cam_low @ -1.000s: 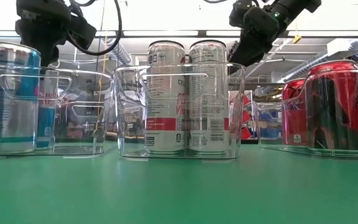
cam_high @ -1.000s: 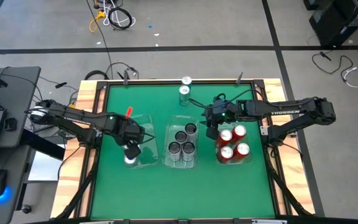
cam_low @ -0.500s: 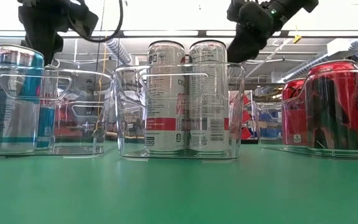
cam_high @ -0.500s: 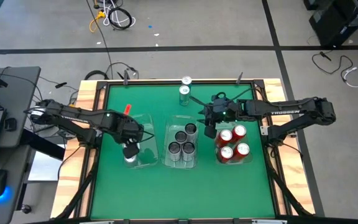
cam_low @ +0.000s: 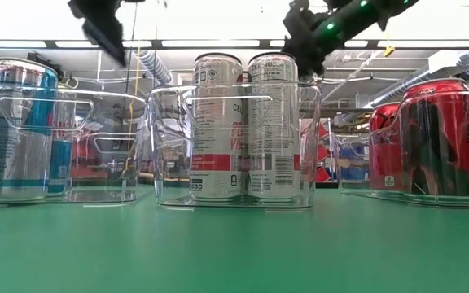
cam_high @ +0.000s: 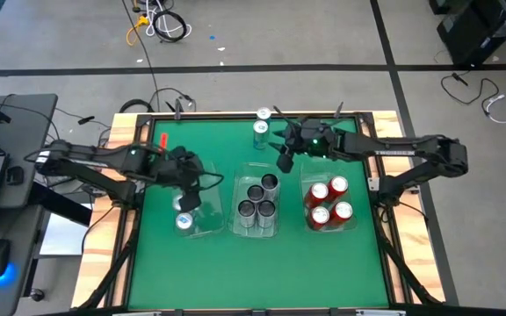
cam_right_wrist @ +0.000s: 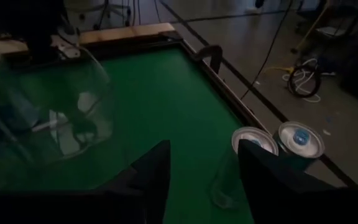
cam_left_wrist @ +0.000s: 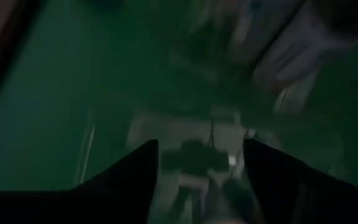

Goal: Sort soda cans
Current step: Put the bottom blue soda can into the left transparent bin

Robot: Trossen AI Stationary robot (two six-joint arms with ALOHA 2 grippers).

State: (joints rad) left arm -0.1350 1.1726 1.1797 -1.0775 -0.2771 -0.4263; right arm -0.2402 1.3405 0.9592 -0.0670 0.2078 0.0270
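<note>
Two upright soda cans stand long axis vertical, tops up, at the upper centre of the green desk. The right gripper hovers just to the right of them, fingers spread, empty. The left gripper hangs released over the left bin.

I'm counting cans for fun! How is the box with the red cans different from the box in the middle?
The right bin holds four red cans; the middle bin holds four dark grey cans. In the low view, the red cans look shorter than the tall, slim grey cans. Both bins are clear plastic, and all the cans stand upright.
</note>
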